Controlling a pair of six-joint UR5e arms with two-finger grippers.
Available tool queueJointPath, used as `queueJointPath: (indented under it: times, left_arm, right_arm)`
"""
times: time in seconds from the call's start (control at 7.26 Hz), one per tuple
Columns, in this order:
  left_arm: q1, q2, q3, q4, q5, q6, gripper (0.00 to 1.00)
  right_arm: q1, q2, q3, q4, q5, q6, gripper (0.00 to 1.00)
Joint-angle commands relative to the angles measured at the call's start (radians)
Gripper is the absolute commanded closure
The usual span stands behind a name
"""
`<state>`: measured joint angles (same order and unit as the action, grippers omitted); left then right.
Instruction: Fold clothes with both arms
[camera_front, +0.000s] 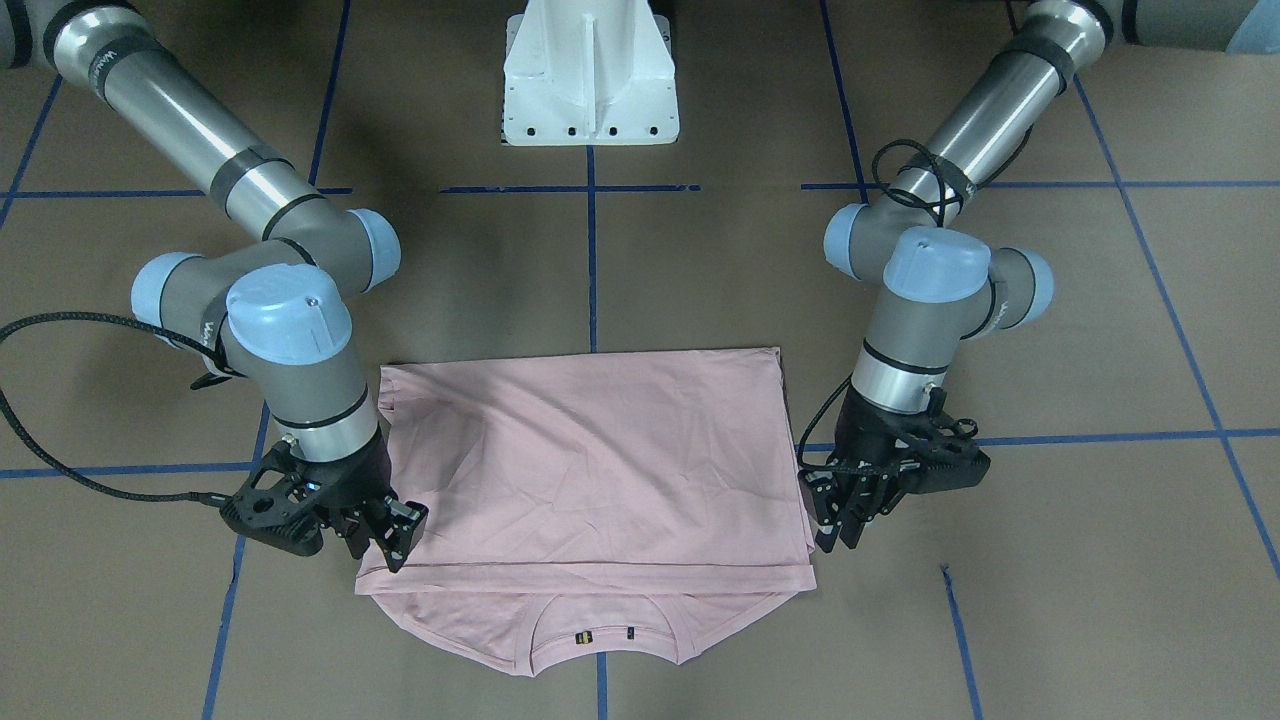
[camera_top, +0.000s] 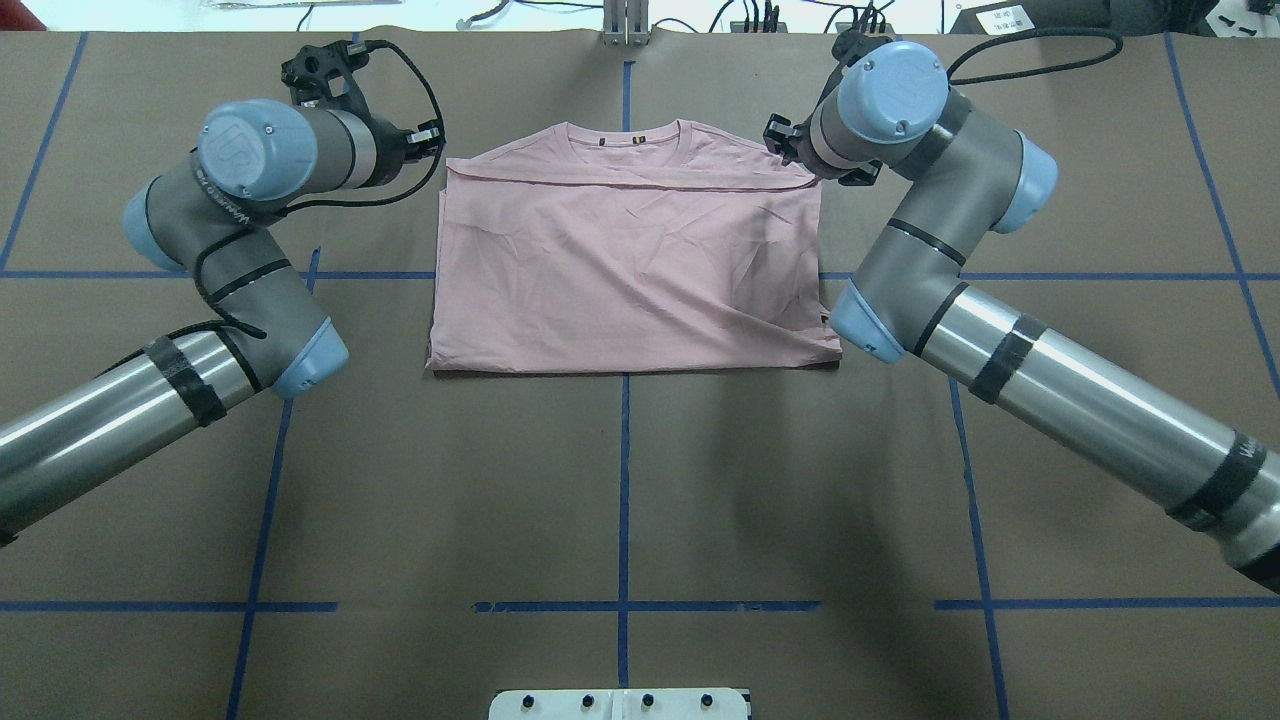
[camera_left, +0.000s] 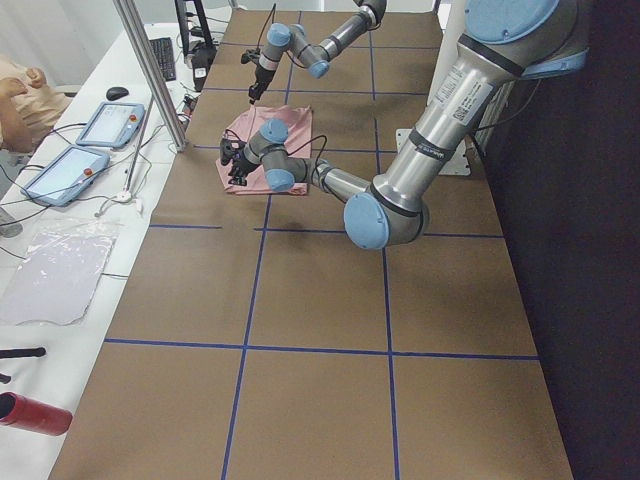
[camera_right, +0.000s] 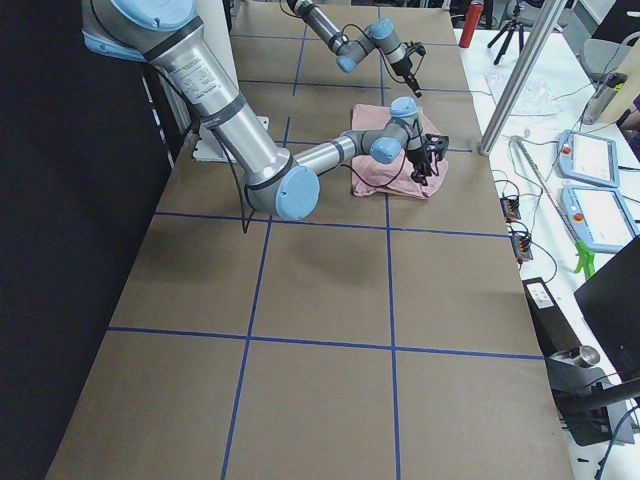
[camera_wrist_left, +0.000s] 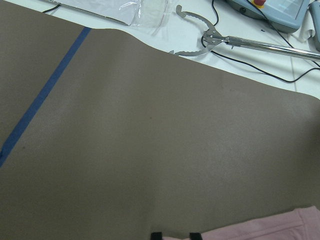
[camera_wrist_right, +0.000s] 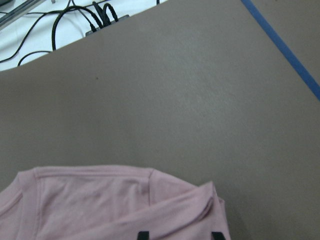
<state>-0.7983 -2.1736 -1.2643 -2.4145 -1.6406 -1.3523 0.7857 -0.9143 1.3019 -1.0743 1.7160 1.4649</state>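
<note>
Pink T-shirt (camera_top: 630, 270) lies folded on table (camera_top: 620, 480), long axis crosswise, fold toward robot, collar (camera_front: 600, 640) jutting far side. Left gripper (camera_front: 840, 515), fingers apart and empty, sits just outside far left corner. Right gripper (camera_front: 395, 535), fingers apart, straddles far right corner.

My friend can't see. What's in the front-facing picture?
A pink T-shirt, folded over, lies flat on a brown table, collar nearest the camera. A robot's right tool reaches down at the shirt's left edge in the picture, and its left tool at the right edge.
</note>
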Motion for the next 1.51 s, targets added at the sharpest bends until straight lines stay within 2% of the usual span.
queueJointPath:
  times: [0.0, 0.28, 0.41, 1.1, 1.24, 1.38]
  left_arm:
    - [-0.002, 0.054, -0.076, -0.001, -0.068, -0.022, 0.57]
    - [-0.002, 0.055, -0.076, -0.002, -0.068, -0.047, 0.55]
    - [-0.001, 0.055, -0.075, -0.003, -0.068, -0.053, 0.54]
    - [0.001, 0.055, -0.073, -0.003, -0.067, -0.051, 0.54]
    - [0.001, 0.055, -0.075, -0.003, -0.067, -0.051, 0.54]
    - [0.001, 0.055, -0.075, -0.003, -0.067, -0.051, 0.54]
  right_arm:
    - [-0.090, -0.246, 0.323, -0.012, 0.022, 0.113, 0.35]
    - [-0.158, -0.364, 0.430, -0.010, 0.017, 0.217, 0.32]
    - [-0.190, -0.385, 0.439, -0.009, 0.008, 0.228, 0.32]
    - [-0.218, -0.367, 0.399, -0.009, -0.036, 0.229, 0.37]
    - [-0.220, -0.364, 0.392, -0.009, -0.039, 0.229, 0.41]
    - [-0.218, -0.364, 0.393, -0.009, -0.039, 0.229, 0.62]
